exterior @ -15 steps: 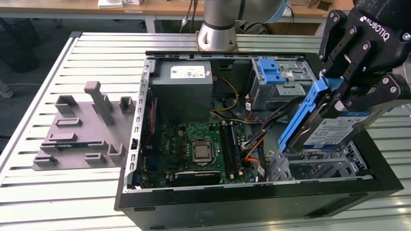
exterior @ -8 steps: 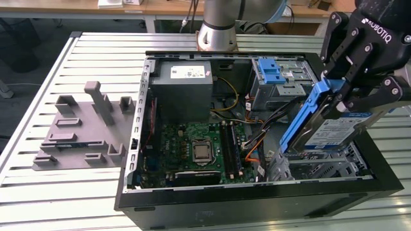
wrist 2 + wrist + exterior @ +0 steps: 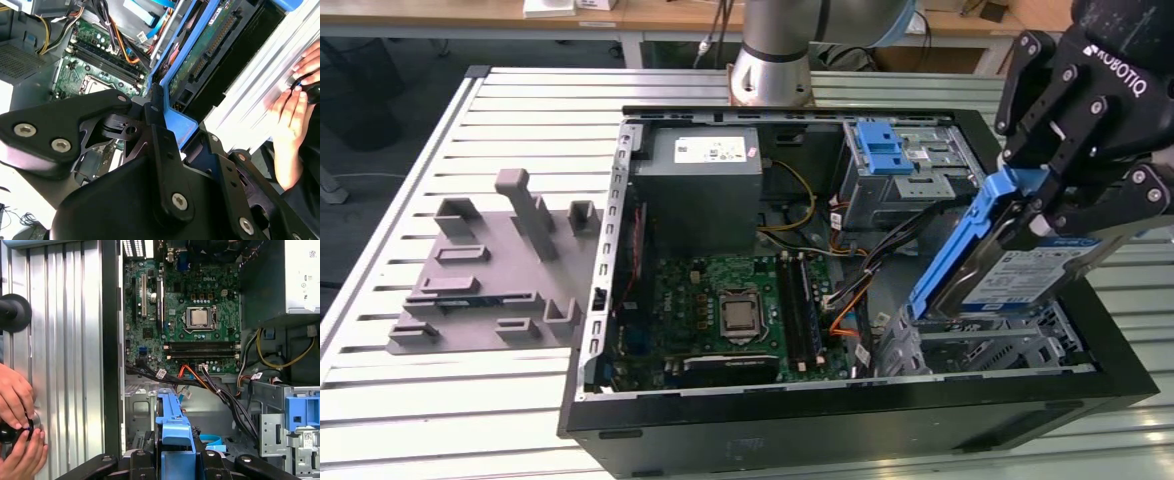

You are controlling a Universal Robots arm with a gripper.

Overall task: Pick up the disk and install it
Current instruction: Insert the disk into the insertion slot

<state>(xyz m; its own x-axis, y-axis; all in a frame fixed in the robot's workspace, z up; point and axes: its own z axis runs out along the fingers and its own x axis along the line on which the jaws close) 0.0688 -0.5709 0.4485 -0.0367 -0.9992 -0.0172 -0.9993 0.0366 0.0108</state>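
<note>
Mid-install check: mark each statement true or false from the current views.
1. The end effector grips the disk by its blue carrier frame. True.
2. The grey holder block stands outside the computer case. True.
3. The disk lies on that block. False: it hangs tilted over the case.
4. The case is closed. False: it is open, motherboard showing.
5. A person's hands are at the table beside the case. True.

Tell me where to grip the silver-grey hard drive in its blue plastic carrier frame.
Grip the upper end of the blue frame from above, as the gripper does: the silver-grey hard drive hangs tilted, lower end over the metal drive cage, leaving the top free.
</note>
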